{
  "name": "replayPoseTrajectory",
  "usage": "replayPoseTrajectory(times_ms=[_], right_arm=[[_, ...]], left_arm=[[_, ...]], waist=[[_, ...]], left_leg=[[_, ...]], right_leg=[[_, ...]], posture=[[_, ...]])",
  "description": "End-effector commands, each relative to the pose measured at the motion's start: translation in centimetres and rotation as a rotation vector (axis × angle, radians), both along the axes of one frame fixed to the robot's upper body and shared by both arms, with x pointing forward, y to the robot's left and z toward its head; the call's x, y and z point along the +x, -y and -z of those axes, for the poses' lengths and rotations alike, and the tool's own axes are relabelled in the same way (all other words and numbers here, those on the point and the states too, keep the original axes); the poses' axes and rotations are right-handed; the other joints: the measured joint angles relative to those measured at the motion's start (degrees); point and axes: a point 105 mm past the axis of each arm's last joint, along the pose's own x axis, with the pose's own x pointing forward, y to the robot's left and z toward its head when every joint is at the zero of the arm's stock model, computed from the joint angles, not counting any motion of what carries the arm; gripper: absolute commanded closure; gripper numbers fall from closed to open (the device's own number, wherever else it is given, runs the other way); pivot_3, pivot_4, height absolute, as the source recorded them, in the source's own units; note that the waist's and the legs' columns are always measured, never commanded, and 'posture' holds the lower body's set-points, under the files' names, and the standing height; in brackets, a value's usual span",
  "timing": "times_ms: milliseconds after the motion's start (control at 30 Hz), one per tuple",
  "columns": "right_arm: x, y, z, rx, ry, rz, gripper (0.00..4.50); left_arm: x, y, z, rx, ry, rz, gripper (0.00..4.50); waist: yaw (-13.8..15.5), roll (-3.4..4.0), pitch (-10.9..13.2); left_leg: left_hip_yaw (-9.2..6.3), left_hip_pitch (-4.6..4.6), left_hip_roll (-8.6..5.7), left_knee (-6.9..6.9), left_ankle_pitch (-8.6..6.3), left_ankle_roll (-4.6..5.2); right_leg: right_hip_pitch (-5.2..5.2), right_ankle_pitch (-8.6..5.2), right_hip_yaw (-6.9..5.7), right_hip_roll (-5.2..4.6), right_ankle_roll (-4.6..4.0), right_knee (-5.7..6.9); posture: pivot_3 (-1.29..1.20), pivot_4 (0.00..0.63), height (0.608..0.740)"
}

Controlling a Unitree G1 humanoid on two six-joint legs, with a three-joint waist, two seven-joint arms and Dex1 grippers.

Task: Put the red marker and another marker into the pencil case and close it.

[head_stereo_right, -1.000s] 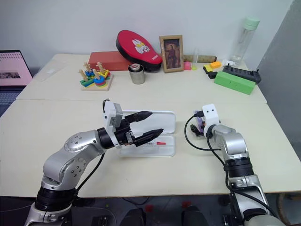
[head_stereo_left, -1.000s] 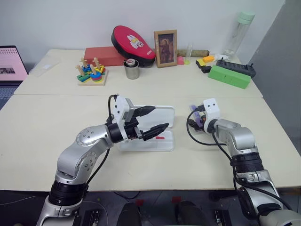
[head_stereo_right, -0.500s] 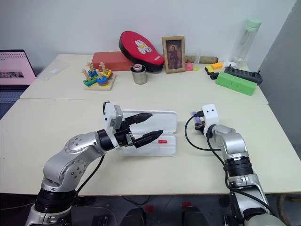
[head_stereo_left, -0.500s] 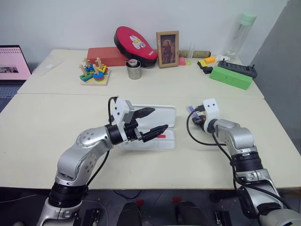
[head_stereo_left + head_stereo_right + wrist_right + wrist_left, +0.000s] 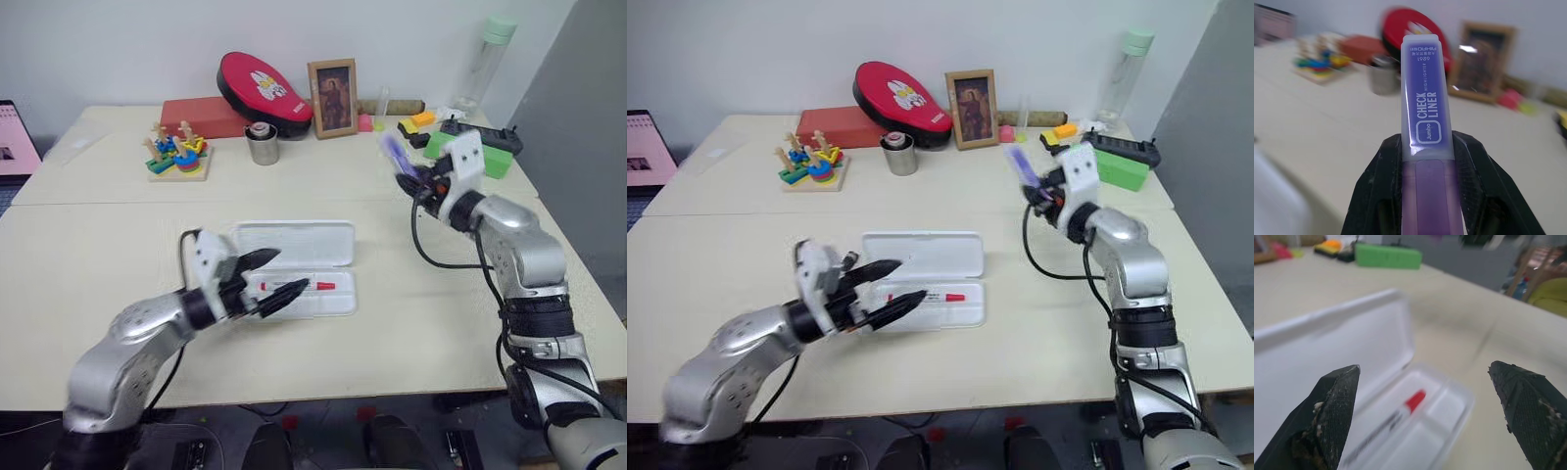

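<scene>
The pencil case (image 5: pixel 299 269) lies open on the near table, lid flat toward the far side and tray toward you, its long axis running across the table from your left to your right. The red marker (image 5: pixel 294 287) already rests in the tray along that same axis, red cap toward your right.

Your right gripper (image 5: pixel 1038 182) is clamped on the purple highlighter (image 5: pixel 1020 162), with the labelled end sticking out past the fingertips, as the right wrist view shows plainly. It hangs in the air well above the table, over the far right part, and the case lies down and to the left of it, well apart. I judge that this arm makes the next move: carry the highlighter leftward and down, and turn it so its length matches the tray's before letting go.

Your left gripper (image 5: pixel 269 274) is nearer the case, hovering just over the tray's left end with its jaws spread wide and nothing between them. It overlaps the left part of the tray, so aim for the free right end or clear the left arm first.

The steel cup (image 5: pixel 261 144), the picture frame (image 5: pixel 331 84) and the green box (image 5: pixel 468 154) stand on the far table, out of the path.
</scene>
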Motion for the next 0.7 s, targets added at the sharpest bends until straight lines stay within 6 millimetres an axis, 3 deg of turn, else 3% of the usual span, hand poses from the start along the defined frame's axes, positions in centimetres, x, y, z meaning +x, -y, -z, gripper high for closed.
replayPoseTrajectory(times_ms=[33, 167, 333, 700], right_arm=[[-4.0, -4.9, 0.7, -0.107, 0.008, -0.301, 3.40], [-6.6, -8.2, 3.5, -0.246, -0.054, -0.473, 3.40], [-7.3, -10.6, 7.7, -0.424, -0.119, -0.541, 3.40], [-6.7, -12.1, 10.8, -0.566, -0.183, -0.542, 3.40]], left_arm=[[-1.8, -1.7, -0.5, 0.042, 0.021, -0.039, 0.00], [-3.2, -3.5, -0.1, 0.059, -0.003, -0.105, 0.00], [-5.3, -5.3, 0.8, 0.098, -0.060, -0.179, 0.00], [-6.1, -4.6, 0.5, 0.081, -0.058, -0.216, 0.00]], waist=[[0.2, -0.01, 0.0], [0.8, 0.02, 0.0], [0.7, -0.09, 0.0], [1.1, -0.09, 0.0]], left_leg=[[0.01, 0.00, -0.01, 0.02, 0.00, 0.00], [0.03, 0.01, -0.01, 0.08, 0.00, -0.02], [0.05, 0.06, 0.02, 0.17, 0.02, -0.04], [0.05, 0.04, 0.02, 0.14, 0.02, -0.07]], right_leg=[[0.02, 0.00, 0.00, -0.02, 0.00, 0.00], [-0.11, -0.01, -0.02, -0.05, 0.00, -0.01], [-0.22, -0.23, -0.02, -0.05, -0.37, 0.01], [-0.27, -0.10, -0.03, -0.04, -0.15, 0.03]], posture=[[0.00, 0.150, 0.740], [0.00, 0.150, 0.740], [0.00, 0.150, 0.740], [0.00, 0.150, 0.740]])
